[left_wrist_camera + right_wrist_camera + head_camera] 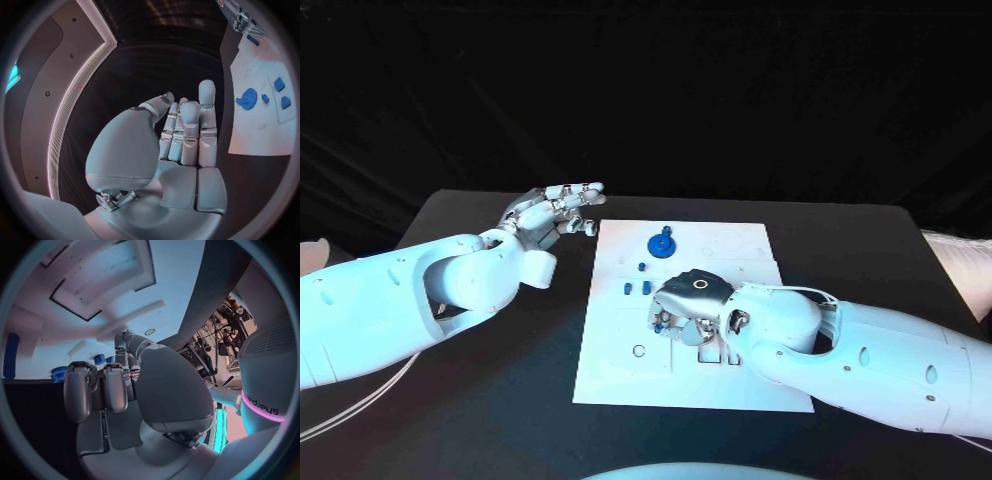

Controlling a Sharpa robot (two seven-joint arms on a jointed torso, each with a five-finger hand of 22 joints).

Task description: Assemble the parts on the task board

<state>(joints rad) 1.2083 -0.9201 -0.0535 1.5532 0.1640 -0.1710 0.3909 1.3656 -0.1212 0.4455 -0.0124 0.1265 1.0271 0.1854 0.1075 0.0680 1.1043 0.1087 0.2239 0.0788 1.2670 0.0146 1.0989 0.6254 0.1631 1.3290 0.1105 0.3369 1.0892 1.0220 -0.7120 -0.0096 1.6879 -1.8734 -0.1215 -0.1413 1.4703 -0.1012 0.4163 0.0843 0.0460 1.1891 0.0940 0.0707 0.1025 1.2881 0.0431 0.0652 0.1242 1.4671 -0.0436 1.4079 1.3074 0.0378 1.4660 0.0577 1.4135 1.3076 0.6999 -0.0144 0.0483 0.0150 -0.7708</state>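
Over the task board (625, 375), right robot hand (687, 310) grip unclear; left robot hand (555, 212) released

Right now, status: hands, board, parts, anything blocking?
Left hand open, raised beside the board, holding nothing. Right hand down over the board's middle; grasp unclear. Blue gear and small blue parts on the board. Nothing blocking.

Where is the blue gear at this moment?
In the head view the blue gear lies on the far part of the task board, beyond the right hand.
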